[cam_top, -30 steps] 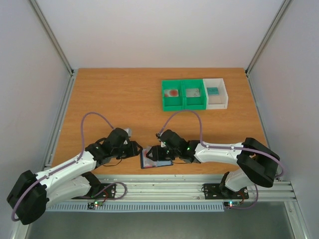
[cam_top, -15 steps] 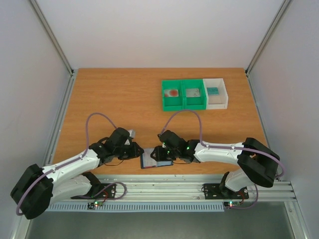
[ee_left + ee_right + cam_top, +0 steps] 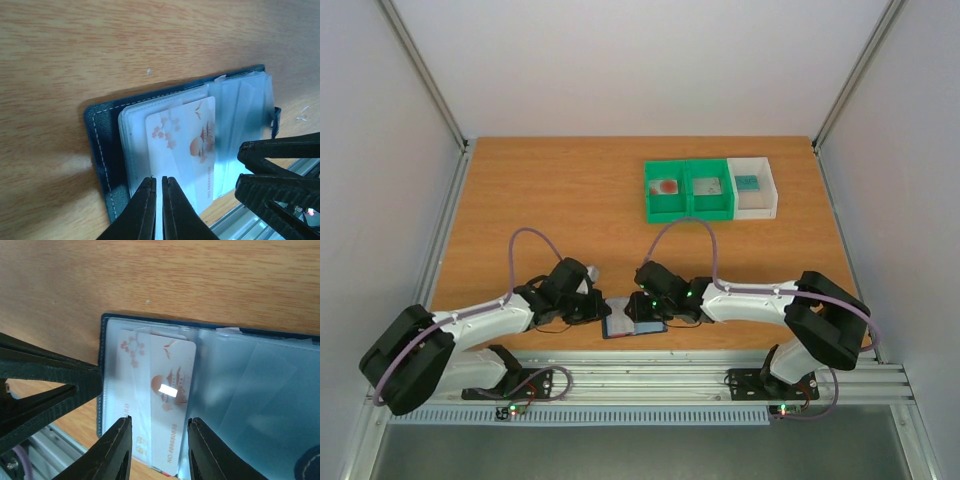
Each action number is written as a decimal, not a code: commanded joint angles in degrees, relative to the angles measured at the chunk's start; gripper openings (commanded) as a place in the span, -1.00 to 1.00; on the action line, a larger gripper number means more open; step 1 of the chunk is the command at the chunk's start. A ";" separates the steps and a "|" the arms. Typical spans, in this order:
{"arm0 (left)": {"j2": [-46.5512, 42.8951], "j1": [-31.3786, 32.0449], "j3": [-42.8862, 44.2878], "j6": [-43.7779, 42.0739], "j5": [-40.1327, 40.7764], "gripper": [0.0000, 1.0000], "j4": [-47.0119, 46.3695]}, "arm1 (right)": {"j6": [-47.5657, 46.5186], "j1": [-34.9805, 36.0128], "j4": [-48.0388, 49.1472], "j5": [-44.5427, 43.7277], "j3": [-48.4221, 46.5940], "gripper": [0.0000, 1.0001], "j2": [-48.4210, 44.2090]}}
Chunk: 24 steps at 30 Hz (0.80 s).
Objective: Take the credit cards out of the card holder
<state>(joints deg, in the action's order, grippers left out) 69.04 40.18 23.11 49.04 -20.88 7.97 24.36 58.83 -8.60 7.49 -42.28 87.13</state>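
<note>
The card holder (image 3: pixel 630 326) is laid open and flat on the table (image 3: pixel 550 200), just inside the near edge and about midway along it. In the left wrist view its dark navy cover (image 3: pixel 100 145) with pale stitching is seen under a stack of clear sleeves. One credit card (image 3: pixel 187 145) is seen lying on those sleeves, white with pink blossoms and an orange sun and pagoda; how far it is tucked into a sleeve cannot be told. In the right wrist view the same card (image 3: pixel 167 390) is seen on the left half of the open holder (image 3: pixel 260 385), with a glare spot near its middle.

The left gripper (image 3: pixel 605 310) is placed at the holder's left edge. Its jaws are drawn almost together, only a thin slit being left between them (image 3: pixel 159 182), over the sleeve stack beside the card's corner. Whether a sleeve is pinched there cannot be told.

The right gripper (image 3: pixel 640 308) is held over the holder from the other side. Its jaws are spread apart (image 3: pixel 160 422), one finger to each side of the card's near end, and nothing is grasped.

A green bin (image 3: pixel 688 205) with two compartments and a white bin (image 3: pixel 753 207) are set side by side, touching, towards the far right corner. A small item is held in each compartment.
</note>
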 commanded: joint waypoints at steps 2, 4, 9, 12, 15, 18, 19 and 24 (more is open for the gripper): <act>1.36 -0.11 -1.06 -0.85 -0.35 -0.86 -3.58 | -0.59 0.04 0.86 -1.86 -0.86 -0.36 1.73; 1.30 -0.11 -1.18 -0.86 -0.06 -0.84 -3.36 | -0.64 -0.02 1.21 -1.98 -0.71 -0.36 2.28; 1.49 -0.13 -1.02 -1.17 0.19 -0.80 -3.00 | -0.56 -0.14 3.66 -0.74 -0.21 -0.37 3.84; 1.33 -0.13 -1.34 -1.44 0.21 -0.80 -3.36 | -0.46 -0.19 4.20 -0.55 -0.11 -0.37 4.56; 1.08 -0.11 -2.15 -1.16 -0.04 -0.80 -4.59 | -0.21 -0.19 4.75 -0.69 0.36 -0.37 5.02; 1.93 -0.11 -2.07 -1.11 -0.16 -0.81 -4.63 | 0.01 -0.18 4.53 -0.87 0.57 -0.38 5.40; 2.24 -0.11 -2.03 -1.13 -0.25 -0.81 -4.82 | 0.37 -0.14 4.48 -1.03 0.68 -0.39 5.48; 2.46 -0.11 -1.66 -0.83 -0.04 -0.82 -4.45 | 1.37 -0.12 5.75 -0.74 1.46 -0.44 6.45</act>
<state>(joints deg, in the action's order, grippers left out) 71.16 40.18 21.74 48.84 -21.30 5.65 24.75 58.76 -4.36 7.31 -41.85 92.01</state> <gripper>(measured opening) 0.095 0.290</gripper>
